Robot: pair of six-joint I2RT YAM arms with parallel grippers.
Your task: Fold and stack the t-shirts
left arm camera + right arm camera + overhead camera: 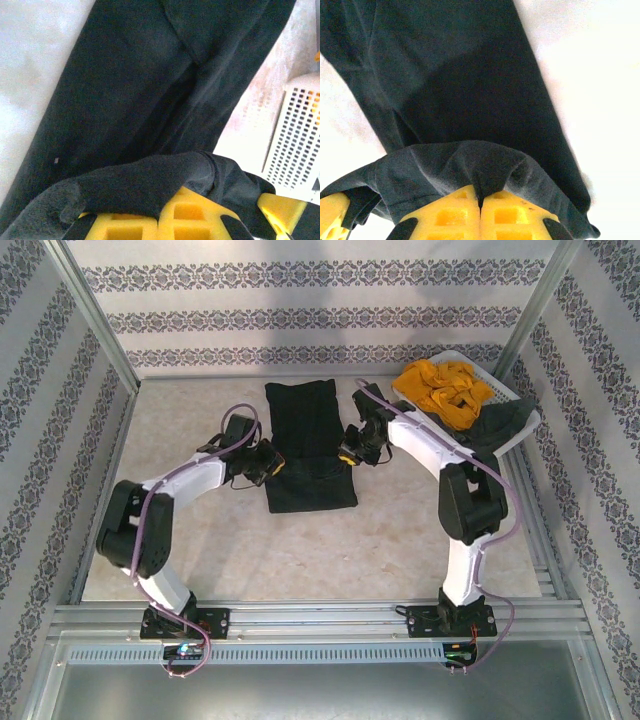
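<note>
- The black shirt (305, 440) lies flat in the middle of the bench (200, 540). It is a long narrow strip running from near the far edge toward the near edge, so its sides look already folded in.
- The left claw (262, 462) is at the strip's left edge and the right claw (355, 448) is at its right edge, both roughly at mid-length.
- In the right wrist view, the right claw (480, 197) has its yellow fingers pressed together with a fold of black cloth pinched between them.
- In the left wrist view, the left claw (160, 215) likewise looks closed, with a fold of black cloth bunched over its tips. It seems to be gripping the shirt, though the cloth hides the tips themselves.
- The mustard shirt (440, 388) (403, 392) is heaped in the white basket at the far right corner. The dark grey shirt (505, 425) lies beside it in the basket.
- The step in hand looks like the crosswise fold of the black shirt.
- The next move calls for both claws to open together and let the held part fall onto the rest of the strip. They need to keep level so the edges line up.
- The other two shirts are not yet folded.
</note>
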